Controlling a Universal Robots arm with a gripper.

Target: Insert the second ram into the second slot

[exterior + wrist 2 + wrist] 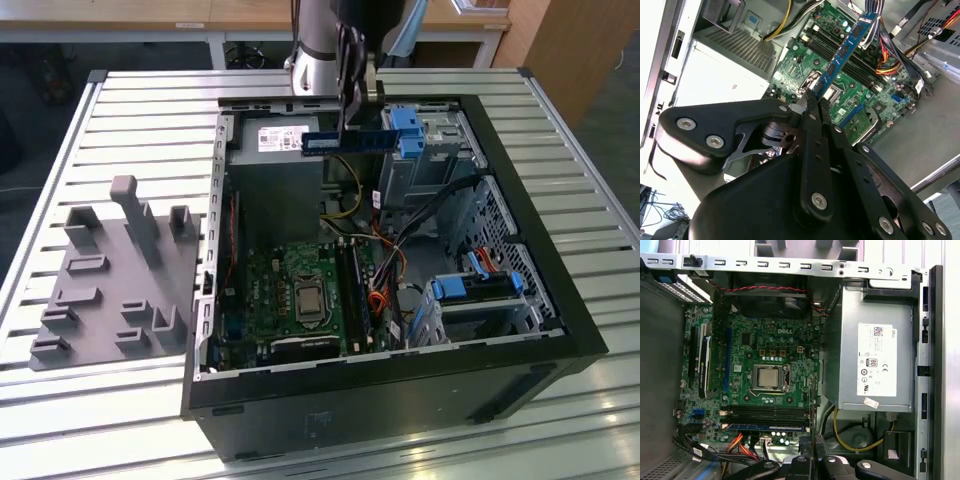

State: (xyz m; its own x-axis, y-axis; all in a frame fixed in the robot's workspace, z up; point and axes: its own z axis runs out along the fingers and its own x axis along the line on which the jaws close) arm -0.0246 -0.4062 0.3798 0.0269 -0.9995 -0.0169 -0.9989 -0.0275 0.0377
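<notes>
While I look at the exterior view, I see my gripper (348,128) up high over the open computer case (560,300). It is pinched tight on the second ram (325,143), near the middle. The ram is level, and its long way runs from the exterior view's left to its right. The slots (352,290) are well below it on the green board (285,300). Their long way runs from near to far. So I think the ram lies across the slots, not along them.

In the second wrist view, the black fingers (812,125) are closed on the ram (845,50). It sticks out over the green board (795,75) and does not touch it.

In the first wrist view, the ram's thin edge (812,405) makes a line that crosses the long black slots (767,414). One slot beside them already has another blue stick (765,428) in it.
</notes>
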